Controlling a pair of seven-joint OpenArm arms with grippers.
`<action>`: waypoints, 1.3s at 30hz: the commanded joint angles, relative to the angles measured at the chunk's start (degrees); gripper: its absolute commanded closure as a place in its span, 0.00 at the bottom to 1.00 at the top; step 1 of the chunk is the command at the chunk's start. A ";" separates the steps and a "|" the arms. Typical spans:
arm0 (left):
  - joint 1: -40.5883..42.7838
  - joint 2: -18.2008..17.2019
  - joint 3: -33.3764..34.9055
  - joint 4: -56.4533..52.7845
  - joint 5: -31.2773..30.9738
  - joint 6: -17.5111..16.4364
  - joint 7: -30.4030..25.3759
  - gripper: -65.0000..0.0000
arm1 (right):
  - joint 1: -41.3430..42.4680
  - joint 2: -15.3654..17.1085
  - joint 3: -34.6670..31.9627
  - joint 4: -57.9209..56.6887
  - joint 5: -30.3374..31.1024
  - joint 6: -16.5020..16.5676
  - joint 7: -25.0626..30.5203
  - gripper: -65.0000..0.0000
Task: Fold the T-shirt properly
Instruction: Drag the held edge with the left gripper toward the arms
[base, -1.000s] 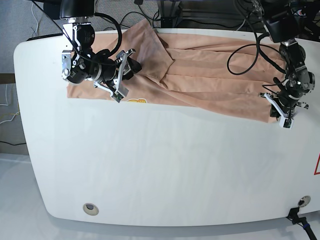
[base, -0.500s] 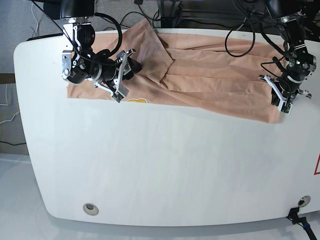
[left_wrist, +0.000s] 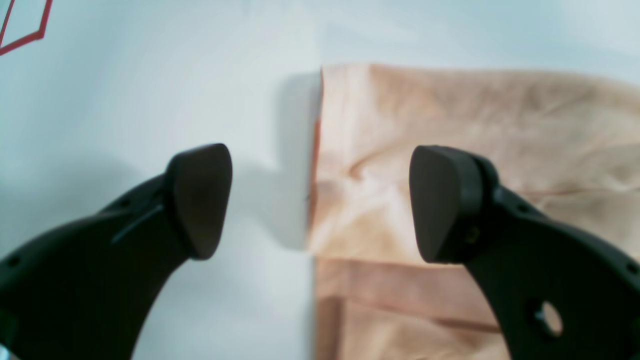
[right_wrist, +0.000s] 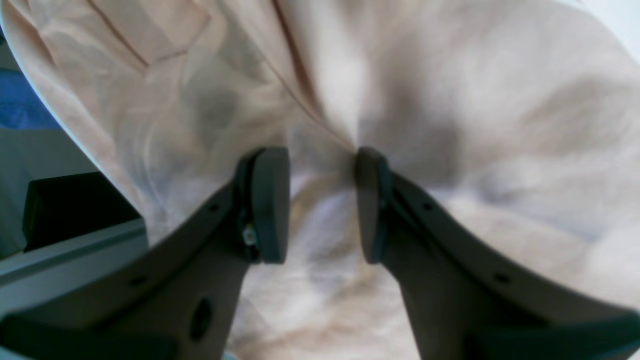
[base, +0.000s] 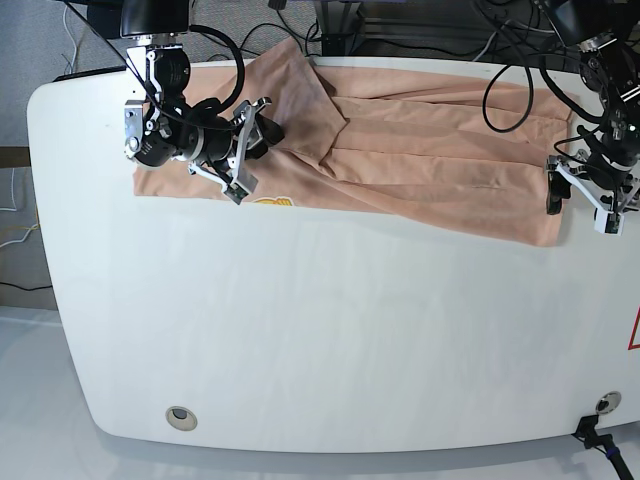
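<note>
Your T-shirt lies along the far edge of the white counter, long axis running side to side, with a sliver of yellow print showing at its near edge. Your left gripper hangs over the hem end, jaws wide apart (holding nothing). Your right gripper sits at the opposite end, its jaws part-closed with fabric in view between them.

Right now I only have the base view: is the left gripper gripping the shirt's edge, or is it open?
Observer: Open. The left wrist view shows the left gripper spread wide, straddling the edge of the shirt and pinching nothing.
Operator: And the right gripper?
Observer: The right wrist view shows the right gripper with a gap between its pads. Cloth creases converge at the tip of one pad. I cannot tell whether it grips.
</note>
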 joint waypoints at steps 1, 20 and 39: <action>-0.43 -0.76 0.01 -1.11 -2.06 -0.29 -1.04 0.19 | 0.62 0.44 0.10 0.72 1.02 0.38 0.92 0.67; -0.34 -0.68 0.89 -6.74 -4.78 -0.29 -1.04 0.29 | 0.62 0.44 0.10 0.72 1.02 0.38 0.92 0.67; -0.34 -0.76 4.49 -6.65 -4.60 -0.29 -1.04 0.84 | 0.62 0.35 0.10 0.72 1.02 0.38 0.92 0.67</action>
